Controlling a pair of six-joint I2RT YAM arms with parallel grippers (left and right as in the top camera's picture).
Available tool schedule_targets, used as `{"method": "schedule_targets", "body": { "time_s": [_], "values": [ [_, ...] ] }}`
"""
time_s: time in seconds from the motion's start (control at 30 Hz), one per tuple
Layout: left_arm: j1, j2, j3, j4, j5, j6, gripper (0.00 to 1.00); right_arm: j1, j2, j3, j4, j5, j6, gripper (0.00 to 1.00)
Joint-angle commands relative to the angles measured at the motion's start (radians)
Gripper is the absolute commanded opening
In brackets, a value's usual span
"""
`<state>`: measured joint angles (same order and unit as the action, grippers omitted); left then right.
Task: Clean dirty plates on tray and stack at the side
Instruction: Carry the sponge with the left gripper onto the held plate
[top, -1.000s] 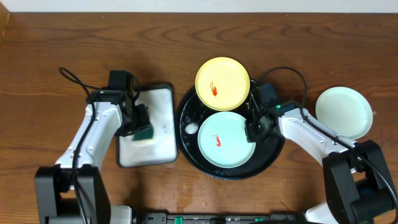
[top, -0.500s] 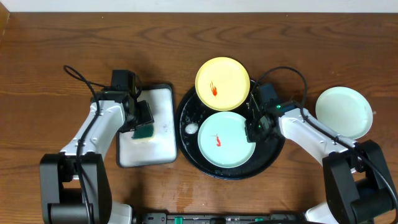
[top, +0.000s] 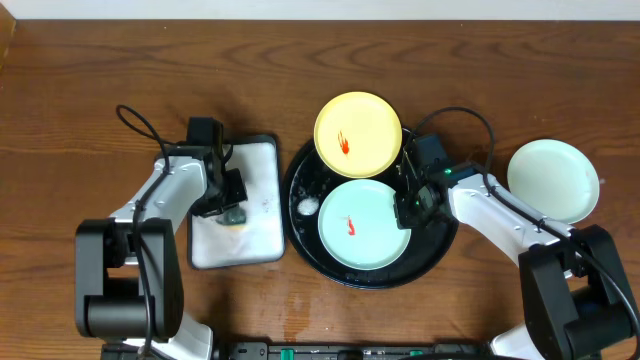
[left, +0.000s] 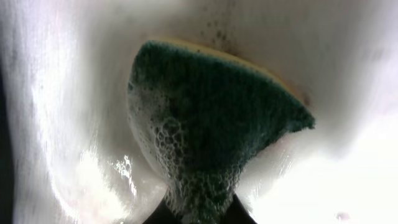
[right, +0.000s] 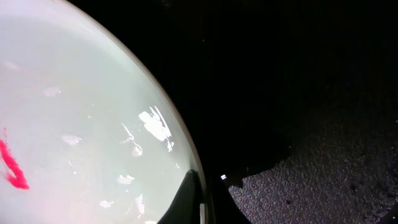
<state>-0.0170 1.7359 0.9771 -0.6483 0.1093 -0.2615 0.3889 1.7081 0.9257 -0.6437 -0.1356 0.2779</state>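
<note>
Two risks: left hand (top: 230, 204), clamped on the soapy sponge (left: 211, 124), may slip; right hand (top: 405, 207), apparently pinching the mint plate (top: 362, 228) by its rim, could tip it.

A brown wooden table (top: 100, 80) carries a small rectangular white tray (top: 258, 180) with a black rim. Over its wet, glossy floor is a sponge (left: 217, 118), dark green scouring face showing, yellow layer behind. It is lathered with soapy foam (left: 165, 146) and possibly touches the tray.

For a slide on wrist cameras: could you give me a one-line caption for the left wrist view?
Left gripper shut on a soapy green sponge over the wet white tray.
</note>
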Motion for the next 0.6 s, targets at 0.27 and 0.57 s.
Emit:
{"method": "schedule_targets", "body": {
  "time_s": [0.27,0.57],
  "values": [
    [-0.06,-0.215,0.159,-0.233,0.152,-0.005,0.07,-0.006,0.024,-0.006,0.027,0.029,0.013,0.01],
    [-0.314,-0.239,0.127,-0.171,0.257,-0.185,0.08,-0.006,0.026,-0.007,0.036,0.03,0.059,0.01]
  ]
}}
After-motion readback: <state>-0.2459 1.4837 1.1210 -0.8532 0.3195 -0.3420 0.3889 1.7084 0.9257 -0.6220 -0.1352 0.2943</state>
